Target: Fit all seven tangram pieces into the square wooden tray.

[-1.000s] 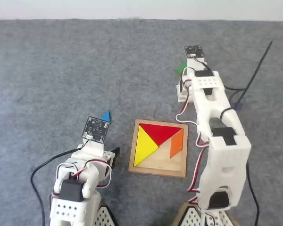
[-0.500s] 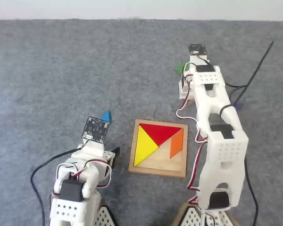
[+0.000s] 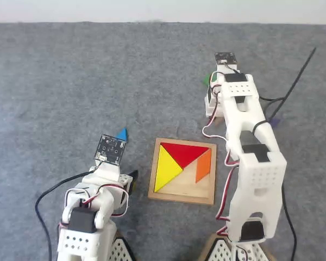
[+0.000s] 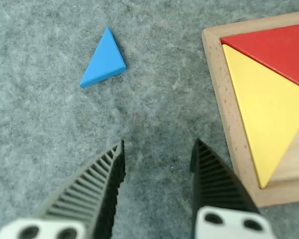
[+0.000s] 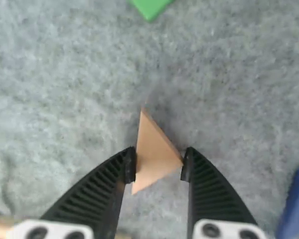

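The square wooden tray [image 3: 180,197] lies in the middle near the arms and holds a red triangle [image 3: 185,152], a yellow triangle [image 3: 165,167] and an orange piece [image 3: 203,165]. A tan triangle [image 5: 153,154] rests on the grey carpet with my right gripper [image 5: 158,160] shut on it, one finger against each side. The green piece [image 5: 149,6] lies just beyond it and peeks out beside the right arm [image 3: 236,100]. My left gripper [image 4: 159,147] hangs open over bare carpet between the blue triangle [image 4: 103,60] and the tray's rim [image 4: 213,52].
A blue-purple piece [image 5: 296,204] sits close beside the right gripper and shows faintly past the arm [image 3: 274,122]. Grey carpet covers the whole table, with wide free room at the far left. Cables trail from both arms.
The right arm has stayed in much the same pose across the table, still covering part of the green piece. The left arm and the tray's pieces have not moved.
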`<state>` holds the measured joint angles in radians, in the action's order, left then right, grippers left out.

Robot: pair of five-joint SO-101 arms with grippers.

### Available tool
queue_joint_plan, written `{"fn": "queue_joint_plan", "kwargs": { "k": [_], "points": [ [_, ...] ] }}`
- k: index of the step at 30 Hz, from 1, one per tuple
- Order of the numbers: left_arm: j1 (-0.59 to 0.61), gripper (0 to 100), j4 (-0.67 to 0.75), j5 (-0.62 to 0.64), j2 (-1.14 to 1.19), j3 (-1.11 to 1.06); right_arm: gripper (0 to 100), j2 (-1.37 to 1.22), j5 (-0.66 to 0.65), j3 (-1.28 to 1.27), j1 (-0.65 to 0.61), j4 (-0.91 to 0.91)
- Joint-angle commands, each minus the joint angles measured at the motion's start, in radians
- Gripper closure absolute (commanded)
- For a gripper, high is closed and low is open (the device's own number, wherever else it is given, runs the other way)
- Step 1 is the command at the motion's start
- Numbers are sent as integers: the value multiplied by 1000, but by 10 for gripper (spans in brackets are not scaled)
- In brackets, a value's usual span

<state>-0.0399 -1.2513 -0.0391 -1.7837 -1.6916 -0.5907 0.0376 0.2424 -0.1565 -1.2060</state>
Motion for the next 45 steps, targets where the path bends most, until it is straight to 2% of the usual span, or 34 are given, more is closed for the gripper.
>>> {"fn": "queue_joint_plan", "kwargs": {
  "k": [1, 6, 12, 16, 24, 33, 39, 45],
  "points": [
    [-5, 793, 5, -2, -8, 7, 866, 197, -100, -21, -28, -47],
    [-5, 793, 5, -2, -8, 7, 866, 407, -327, -221, -124, -15],
    [-5, 793, 5, -2, -8, 7, 865, 627, -786, -516, -278, -18],
    [-5, 793, 5, -2, -8, 7, 866, 676, -1053, -646, -306, -25],
    [-5, 793, 5, -2, -8, 7, 866, 680, -1465, -755, -309, -27],
    [-5, 793, 5, -2, -8, 7, 866, 677, -1715, -756, -317, -27],
    [-5, 793, 5, -2, -8, 7, 866, 679, -1794, -750, -409, -71],
    [-5, 793, 5, -2, -8, 7, 861, 677, -1794, -750, -453, -70]
  ]
}}
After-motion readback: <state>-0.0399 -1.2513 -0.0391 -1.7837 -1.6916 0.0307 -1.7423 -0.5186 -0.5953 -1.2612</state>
